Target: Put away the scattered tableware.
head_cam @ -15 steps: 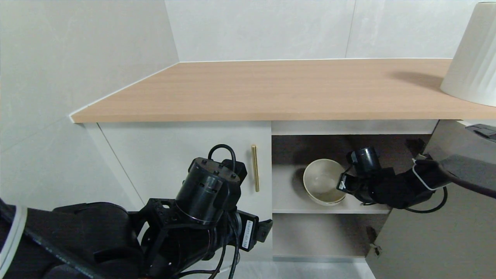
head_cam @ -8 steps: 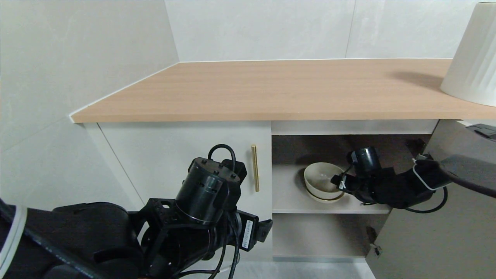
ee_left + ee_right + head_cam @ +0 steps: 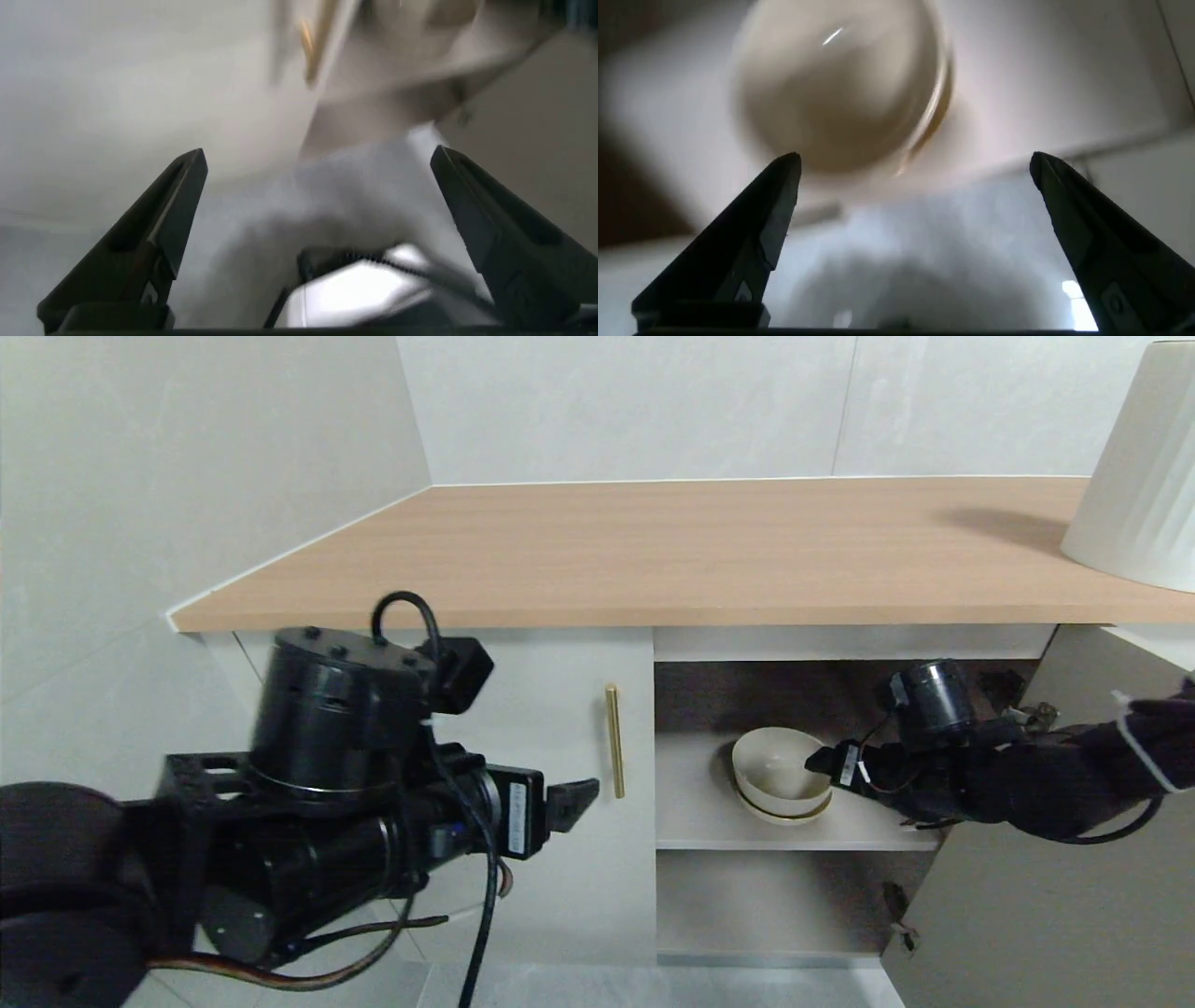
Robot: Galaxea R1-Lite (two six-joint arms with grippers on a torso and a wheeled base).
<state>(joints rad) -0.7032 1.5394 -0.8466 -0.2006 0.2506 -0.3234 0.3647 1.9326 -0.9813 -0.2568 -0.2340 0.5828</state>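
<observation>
Two cream bowls (image 3: 780, 777) sit stacked on the upper shelf (image 3: 695, 817) of the open cabinet. In the right wrist view the top bowl (image 3: 840, 84) lies just beyond the fingers. My right gripper (image 3: 818, 762) is at the bowls' right rim, and in its own view the right gripper (image 3: 912, 163) is open and holds nothing. My left gripper (image 3: 569, 800) hangs in front of the closed left door, away from the bowls. In the left wrist view the left gripper (image 3: 318, 159) is open and empty.
The closed left door carries a brass handle (image 3: 613, 742). The right cabinet door (image 3: 1027, 905) stands swung open beside my right arm. A wooden countertop (image 3: 672, 551) runs above, with a white lampshade (image 3: 1139, 476) at its right end. A lower shelf (image 3: 775, 905) lies below.
The tilted bowl in my right gripper came down flat onto the other bowl and was let go. My right arm has lifted a little. My left arm has risen and swung left.
</observation>
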